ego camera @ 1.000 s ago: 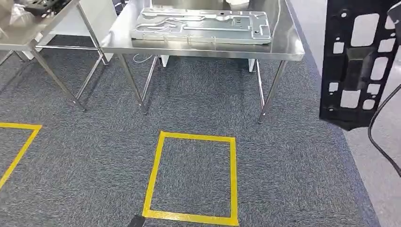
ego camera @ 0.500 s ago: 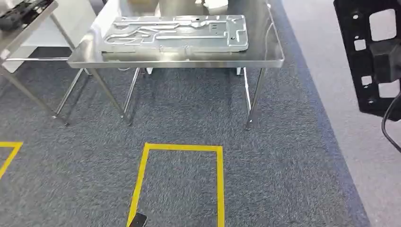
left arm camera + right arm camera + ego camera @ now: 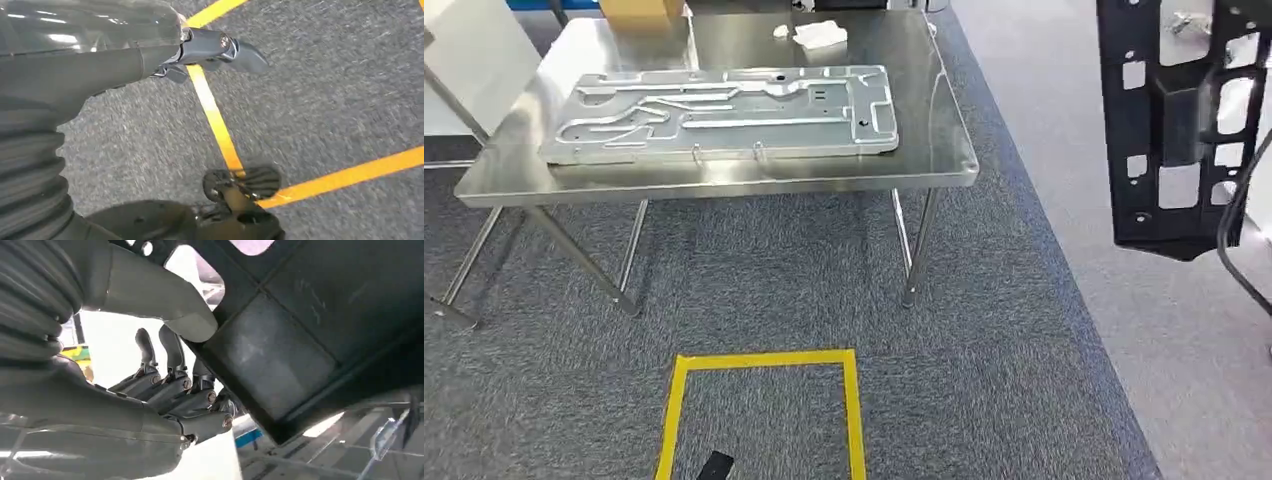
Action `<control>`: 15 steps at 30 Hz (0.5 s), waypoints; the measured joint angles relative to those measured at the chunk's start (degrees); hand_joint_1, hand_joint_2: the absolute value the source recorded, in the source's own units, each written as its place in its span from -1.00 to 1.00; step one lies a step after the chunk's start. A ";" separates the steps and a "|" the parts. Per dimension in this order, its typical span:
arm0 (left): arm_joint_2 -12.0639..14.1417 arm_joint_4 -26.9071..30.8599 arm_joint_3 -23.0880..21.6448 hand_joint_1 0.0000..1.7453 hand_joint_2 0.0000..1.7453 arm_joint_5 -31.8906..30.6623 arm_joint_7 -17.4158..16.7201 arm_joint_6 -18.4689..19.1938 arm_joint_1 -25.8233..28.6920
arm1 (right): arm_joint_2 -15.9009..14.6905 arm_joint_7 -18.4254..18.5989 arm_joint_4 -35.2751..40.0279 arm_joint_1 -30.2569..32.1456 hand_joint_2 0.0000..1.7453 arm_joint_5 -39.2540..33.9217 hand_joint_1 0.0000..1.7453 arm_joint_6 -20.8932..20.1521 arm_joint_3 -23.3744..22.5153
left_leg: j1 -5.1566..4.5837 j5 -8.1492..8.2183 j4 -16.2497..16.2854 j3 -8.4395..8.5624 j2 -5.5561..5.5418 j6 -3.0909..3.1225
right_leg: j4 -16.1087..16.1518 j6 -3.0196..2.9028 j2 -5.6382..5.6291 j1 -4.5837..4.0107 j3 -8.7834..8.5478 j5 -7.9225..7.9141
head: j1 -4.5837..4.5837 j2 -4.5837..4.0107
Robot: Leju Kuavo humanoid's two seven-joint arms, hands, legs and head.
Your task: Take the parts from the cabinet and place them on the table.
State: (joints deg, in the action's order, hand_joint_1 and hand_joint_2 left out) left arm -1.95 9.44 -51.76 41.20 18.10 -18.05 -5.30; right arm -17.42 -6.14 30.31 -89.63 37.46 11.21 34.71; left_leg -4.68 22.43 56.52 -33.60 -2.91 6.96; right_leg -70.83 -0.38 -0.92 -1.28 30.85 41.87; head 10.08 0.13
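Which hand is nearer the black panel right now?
Right. The right hand grips the black panel, thumb on one face and fingers behind it, holding it up beside the steel table. The left hand hangs low over the carpet, holding nothing.

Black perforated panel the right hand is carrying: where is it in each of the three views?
Head view: the black perforated plastic panel hangs upright at the right edge, right of the steel table.
Right wrist view: the panel fills the upper right, gripped between the right hand's thumb and dark fingers.
Left wrist view: not in it; left hand over carpet.
Shared landmark: the panel's rectangular cut-outs; yellow floor tape links the head and left wrist views.
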 joint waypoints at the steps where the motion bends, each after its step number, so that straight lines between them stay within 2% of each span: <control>1: -0.13 0.00 0.00 -1.00 1.00 0.00 0.00 -0.04 0.01 | 0.11 0.11 -0.15 0.10 1.00 0.02 1.00 -0.22 0.11 | 0.42 0.19 -0.41 0.92 -0.07 0.22 | -0.17 2.44 -0.12 -0.25 -0.22 -2.28 | 0.33 0.00; 2: -0.13 0.00 0.02 -1.00 1.00 0.04 0.02 -0.20 0.40 | 0.13 0.13 -0.78 0.78 1.00 0.07 1.00 -0.50 0.39 | 1.49 -0.24 -1.75 1.33 0.05 0.24 | -1.22 5.10 -0.19 -1.07 0.79 -7.02 | 0.33 -0.02; 3: 0.00 -0.06 0.02 -1.00 1.00 0.09 0.07 -0.50 0.68 | 0.15 0.13 -1.76 1.55 1.00 0.00 1.00 -0.78 0.76 | 2.52 -0.97 -2.26 1.79 0.29 -0.27 | -3.44 5.19 -0.08 -1.31 2.43 -9.70 | 0.12 0.00; 4: -0.42 -0.09 0.00 -1.00 1.00 0.13 0.09 -0.52 0.99 | 0.46 0.31 -2.32 1.41 1.00 -0.04 1.00 -1.45 1.12 | 2.74 -1.47 -2.41 1.82 -0.07 -1.06 | -3.23 3.85 -0.06 -1.52 3.30 -11.81 | 0.00 0.00; 5: -0.74 -0.09 0.00 -1.00 1.00 0.15 0.15 -0.52 1.13 | 0.81 0.66 -2.40 1.09 1.00 -0.04 1.00 -1.81 1.27 | 2.96 -1.23 -2.79 1.94 -0.34 -1.28 | 1.65 3.34 0.18 -1.18 2.59 -15.63 | -0.15 -0.02; 6: -1.14 -0.04 0.00 -1.00 1.00 0.15 0.24 -0.50 1.18 | 1.12 0.66 -2.14 -0.21 1.00 -0.07 1.00 -2.21 1.27 | 2.15 -0.92 -1.93 1.57 -0.85 -1.61 | 10.81 1.67 0.25 -0.51 0.30 -20.24 | -0.20 0.00; 7: -0.76 -0.09 -0.02 -1.00 1.00 0.44 0.31 -0.63 1.20 | 1.28 0.92 -2.12 -2.03 1.00 -0.17 1.00 -2.70 1.29 | 0.74 -0.89 0.35 -0.27 -1.35 -1.74 | 16.53 0.99 -0.08 1.70 -3.48 -15.90 | -0.19 0.00; 8: -1.20 0.09 0.02 -1.00 1.00 1.35 0.22 -0.38 0.95 | 2.64 1.07 -2.03 -3.41 1.00 -0.26 1.00 -3.67 1.29 | 0.51 0.45 1.28 -1.76 -0.16 -2.76 | 19.73 0.13 -0.08 1.80 -5.54 -13.78 | 0.49 0.00; 9: -0.94 0.09 0.24 -1.00 1.00 2.20 -0.08 -0.07 0.58 | 2.97 1.24 -2.03 -4.08 1.00 -0.31 1.00 -4.32 1.29 | 1.65 2.54 2.46 -2.50 0.81 -3.89 | 20.27 -0.31 0.25 1.78 -5.84 -14.15 | 0.79 0.00; 10: -0.81 0.09 0.44 -1.00 1.00 2.80 -0.35 0.20 0.52 | 3.15 1.25 -2.10 -4.41 1.00 -0.31 1.00 -4.70 1.38 | 2.65 4.89 4.85 -3.61 1.14 -4.84 | 20.28 -0.30 0.62 1.85 -6.40 -13.86 | 0.77 0.00; 11: -0.68 0.09 0.72 -1.00 1.00 3.58 -0.37 0.61 0.56 | 3.58 1.31 -2.21 -4.59 1.00 -0.37 1.00 -5.02 1.42 | 3.41 6.71 7.78 -4.96 1.42 -5.40 | 20.20 0.15 0.66 2.08 -6.86 -13.51 | 0.74 -0.02; 12: -0.59 0.09 1.22 -1.00 1.00 4.47 -0.31 0.94 0.57 | 3.96 1.29 -2.34 -4.57 1.00 -0.41 1.00 -5.29 1.55 | 4.12 7.47 10.05 -6.15 1.60 -5.87 | 20.17 0.55 0.80 2.42 -7.40 -13.06 | 0.77 0.00; 13: -0.57 0.09 1.77 -1.00 1.00 5.11 0.04 1.07 0.61 | 3.98 1.22 -2.49 -4.48 1.00 -0.59 1.00 -5.59 1.73 | 4.91 6.70 10.44 -6.84 1.74 -6.81 | 19.99 1.10 0.93 2.89 -8.03 -12.51 | 0.79 0.00; 14: -0.52 0.09 2.12 -1.00 1.00 5.48 0.52 1.14 0.67 | 3.98 0.96 -2.62 -4.24 1.00 -0.92 1.00 -5.77 1.88 | 5.76 4.28 8.18 -6.30 1.96 -7.76 | 19.81 1.77 1.22 3.58 -8.85 -11.72 | 0.74 -0.02; 15: -0.50 0.09 2.52 -1.00 1.00 5.77 0.74 1.33 0.72 | 3.98 0.30 -2.62 -3.94 1.00 -1.16 1.00 -5.81 1.92 | 6.70 0.68 3.54 -4.74 2.29 -9.13 | 19.51 2.48 1.31 4.34 -9.64 -10.86 | 0.74 -0.02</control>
State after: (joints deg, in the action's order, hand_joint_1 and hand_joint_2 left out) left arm -2.45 9.53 -49.24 46.97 18.84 -16.72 -4.58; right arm -13.44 -5.84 27.69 -93.58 36.30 5.40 36.63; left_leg 2.02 23.11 60.06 -38.34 -0.62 -2.16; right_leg -51.32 2.10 0.38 3.07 21.21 31.01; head 10.82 0.11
